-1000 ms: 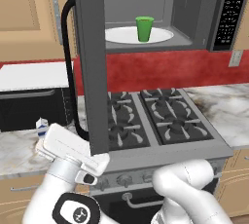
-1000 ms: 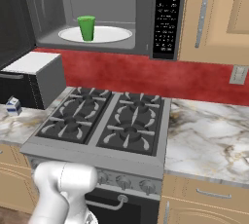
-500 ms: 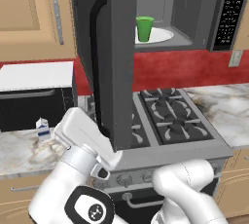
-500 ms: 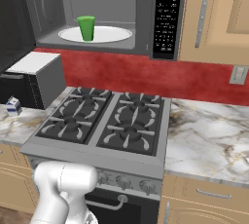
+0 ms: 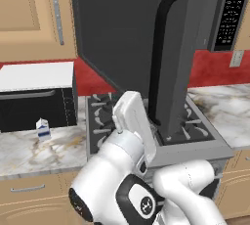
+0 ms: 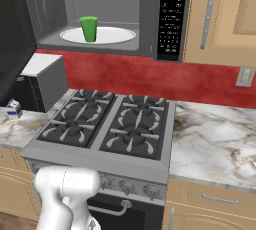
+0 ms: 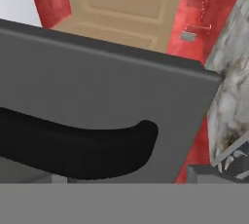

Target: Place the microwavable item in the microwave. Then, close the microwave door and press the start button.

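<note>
The green cup (image 6: 89, 28) stands upright on the white turntable plate (image 6: 117, 35) inside the microwave (image 6: 150, 4). The microwave door (image 5: 132, 38) is partly swung out over the stove, its curved black handle (image 5: 160, 57) facing me. In the right base view the door (image 6: 9, 34) is a dark slab at the left edge. My gripper's white hand (image 5: 133, 119) sits just below and against the door's outer face. Up close, the hand view has the grey door (image 7: 97, 86) and its black handle (image 7: 78, 150). My fingers are hidden.
The black button panel (image 6: 172, 19) is on the microwave's right side. A gas stove (image 6: 112, 126) lies below. A black box oven with a white top (image 5: 36, 92) and a milk carton (image 5: 43, 128) stand on the left marble counter (image 5: 29, 153).
The door has swung further toward the microwave and now covers the cup in the left base view. My hand has followed it up and to the right.
</note>
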